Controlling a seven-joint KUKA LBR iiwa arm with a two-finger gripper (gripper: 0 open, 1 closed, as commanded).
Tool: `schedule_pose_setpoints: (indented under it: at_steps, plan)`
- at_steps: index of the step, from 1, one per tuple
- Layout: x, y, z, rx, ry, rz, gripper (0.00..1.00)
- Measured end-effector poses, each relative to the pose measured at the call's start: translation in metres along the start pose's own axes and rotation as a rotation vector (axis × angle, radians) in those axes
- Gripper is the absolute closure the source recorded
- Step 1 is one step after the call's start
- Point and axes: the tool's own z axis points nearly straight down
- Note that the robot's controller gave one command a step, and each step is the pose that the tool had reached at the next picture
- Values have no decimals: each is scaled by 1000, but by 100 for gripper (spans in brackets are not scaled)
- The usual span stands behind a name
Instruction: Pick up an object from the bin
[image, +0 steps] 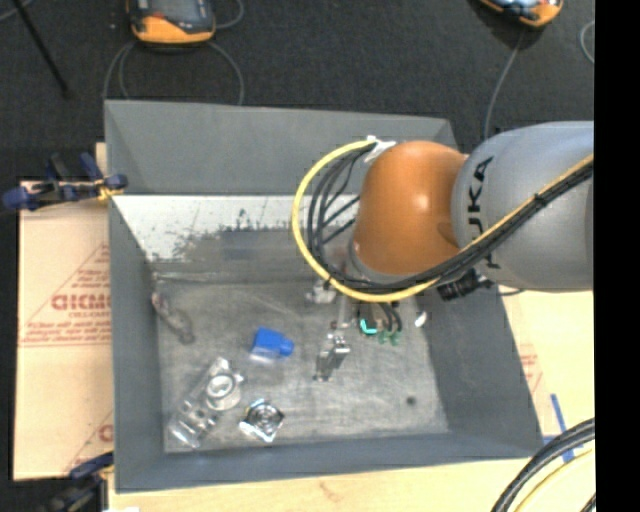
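The jaws hang low over the bare floor of the bin, just right of the blue block as the view lies. Nothing is seen between them, and whether they are open or closed cannot be told.

The blue block is the nearest loose thing. It lies apart from the jaws, with its long axis roughly along the line toward them and tilted slightly. A sideways shift toward the block is judged necessary before any closing, and no thing stands in that path.

- Metal clip: below the block.
- Clear pieces: below and left of the block.
- Bent hook: up and left of the block, well apart.
- Green piece: right of the block, beyond the jaws; possibly part of the robot.
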Motion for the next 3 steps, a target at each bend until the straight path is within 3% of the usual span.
schedule_pose_setpoints:
  at_steps: [1, 2, 3]
  plan:
    - [-4, 38, 100, 1, -5, -54, 0]
    - [-5, 37, 96, -1, -9, -48, 100]
    - [-6, 29, -30, -2, -15, -37, 100]
